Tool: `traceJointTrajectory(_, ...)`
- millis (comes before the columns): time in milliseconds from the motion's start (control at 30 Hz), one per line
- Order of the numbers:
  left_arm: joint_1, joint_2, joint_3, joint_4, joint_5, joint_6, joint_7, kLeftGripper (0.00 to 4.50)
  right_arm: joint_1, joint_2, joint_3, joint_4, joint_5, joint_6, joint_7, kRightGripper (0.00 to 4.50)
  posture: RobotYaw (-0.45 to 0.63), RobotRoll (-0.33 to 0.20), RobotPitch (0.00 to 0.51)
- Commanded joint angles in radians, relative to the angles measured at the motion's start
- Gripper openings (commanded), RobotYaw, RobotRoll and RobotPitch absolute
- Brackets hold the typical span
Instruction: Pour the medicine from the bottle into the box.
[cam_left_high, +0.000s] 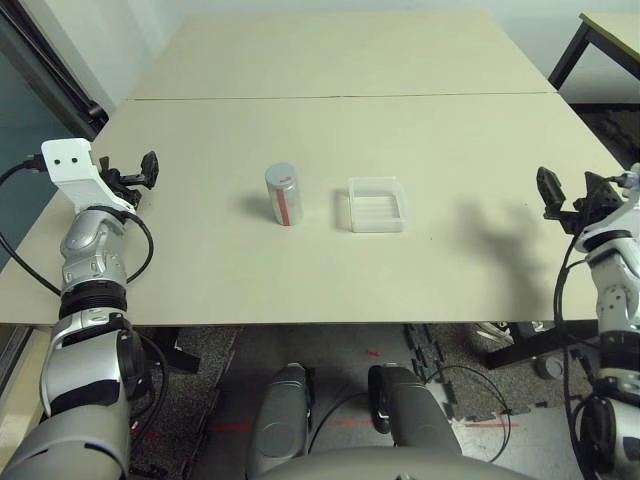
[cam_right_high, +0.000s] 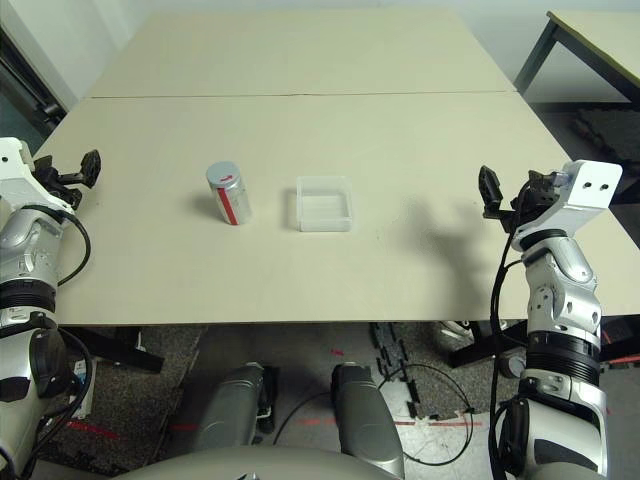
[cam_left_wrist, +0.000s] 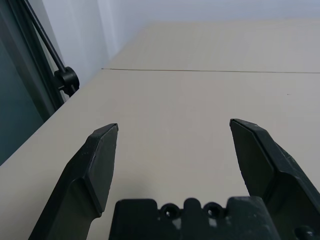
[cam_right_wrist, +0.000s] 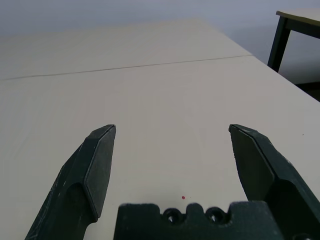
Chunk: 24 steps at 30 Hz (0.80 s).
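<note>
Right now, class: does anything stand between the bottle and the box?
Nothing visible does. The bottle stands upright just left of the box, with bare table between them.

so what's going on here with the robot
Nothing is being handled yet. The bottle stands upright mid-table with the box just beside it, apart from it. The left gripper and right gripper hover open near opposite table edges, far from both, so pouring hasn't started.

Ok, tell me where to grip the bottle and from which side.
Grip the bottle around its mid-body, probably coming level from its left with the open left gripper. It stands upright and round-sided, and the box crowds its right.
</note>
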Motion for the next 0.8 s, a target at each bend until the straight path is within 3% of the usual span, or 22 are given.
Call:
traceJointTrajectory(33,-0.018,-0.006,-0.005,0.027,0.018,-0.02,0.019,4.48,0.024,-0.021,-0.015,-0.024,0.0,0.022,-0.003,4.5,-0.02,0.0,0.136)
traceJointTrajectory(300,-0.06,-0.013,-0.052,-0.005,0.017,0.043,-0.092,4.48,0.006,-0.103,-0.029,-0.019,0.011,0.055,0.027,4.5,-0.02,0.0,0.134)
traceJointTrajectory(467,0.043,0.05,-0.064,-0.242,-0.031,0.225,-0.237,4.48,0.03,-0.156,-0.01,-0.139,0.045,0.182,0.103,4.5,0.01,0.0,0.126)
traceJointTrajectory(700,0.215,0.131,0.008,-0.638,-0.13,0.476,-0.26,4.48,0.105,-0.215,-0.022,-0.391,0.145,0.418,0.145,4.5,0.04,0.0,0.135)
traceJointTrajectory(800,0.306,0.133,0.028,-0.823,-0.179,0.58,-0.244,4.48,0.123,-0.223,-0.018,-0.492,0.199,0.524,0.141,4.5,0.06,0.0,0.141)
